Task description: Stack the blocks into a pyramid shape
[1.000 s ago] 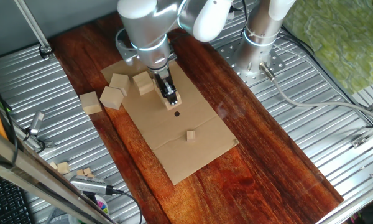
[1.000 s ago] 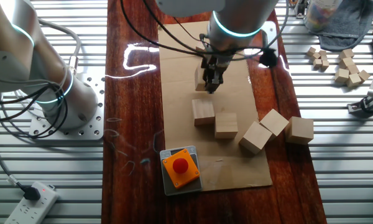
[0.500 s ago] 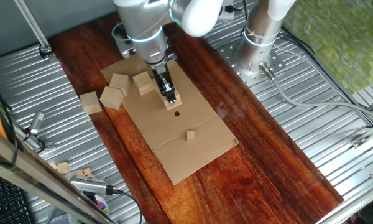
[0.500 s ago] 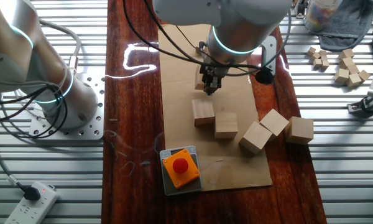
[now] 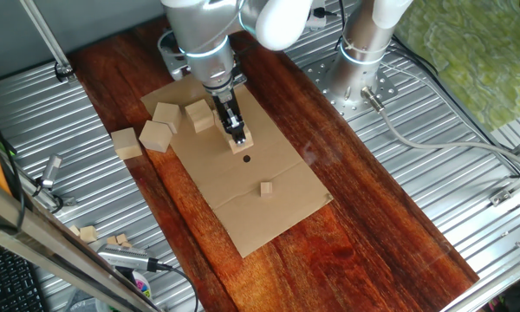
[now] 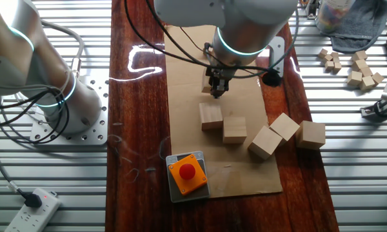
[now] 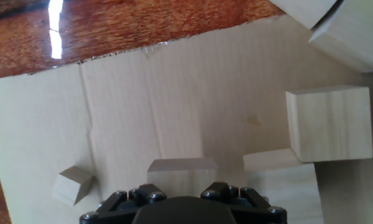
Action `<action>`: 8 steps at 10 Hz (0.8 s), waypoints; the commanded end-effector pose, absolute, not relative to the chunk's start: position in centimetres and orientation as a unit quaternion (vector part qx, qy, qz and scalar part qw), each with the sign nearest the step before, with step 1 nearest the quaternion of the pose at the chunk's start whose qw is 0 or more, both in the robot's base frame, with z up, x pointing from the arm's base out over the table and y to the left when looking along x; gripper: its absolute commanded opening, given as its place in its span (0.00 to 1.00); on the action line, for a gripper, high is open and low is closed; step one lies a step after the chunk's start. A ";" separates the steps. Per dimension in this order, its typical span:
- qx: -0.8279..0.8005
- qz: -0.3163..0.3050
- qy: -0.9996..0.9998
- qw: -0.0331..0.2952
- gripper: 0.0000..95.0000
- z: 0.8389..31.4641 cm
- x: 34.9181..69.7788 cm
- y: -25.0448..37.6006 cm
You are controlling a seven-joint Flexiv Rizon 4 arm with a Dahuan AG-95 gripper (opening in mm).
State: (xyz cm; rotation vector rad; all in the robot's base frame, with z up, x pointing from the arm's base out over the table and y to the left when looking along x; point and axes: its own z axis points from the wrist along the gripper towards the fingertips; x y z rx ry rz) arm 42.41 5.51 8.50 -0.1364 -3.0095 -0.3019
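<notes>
Gripper (image 6: 215, 92) above one wooden block (image 7: 181, 169) on cardboard sheet (image 5: 273, 204); grip state can't tell, fingers hidden. Other blocks (image 6: 235, 129) scattered nearby, none stacked. Pyramid not begun, all left.

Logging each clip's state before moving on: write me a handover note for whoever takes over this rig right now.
Tool: low over the cardboard sheet, above one wooden block; I cannot tell whether it is gripping.
Other blocks: the near pair sits corner to corner on the sheet. The far cluster is three blocks at the sheet's edge, the last of them off the sheet on the table.
Done: nothing stacked; every block is at table level.
Left: the whole pyramid, base row first.
</notes>
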 end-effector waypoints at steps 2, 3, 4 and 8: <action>-0.051 -0.092 -0.993 0.061 0.00 8.7 44.0 6.6; -0.053 -0.090 -0.993 0.062 0.00 8.8 44.5 7.0; -0.058 -0.089 -0.992 0.062 0.00 9.0 45.1 7.4; -0.073 -0.069 -0.993 0.061 0.00 9.0 47.2 9.7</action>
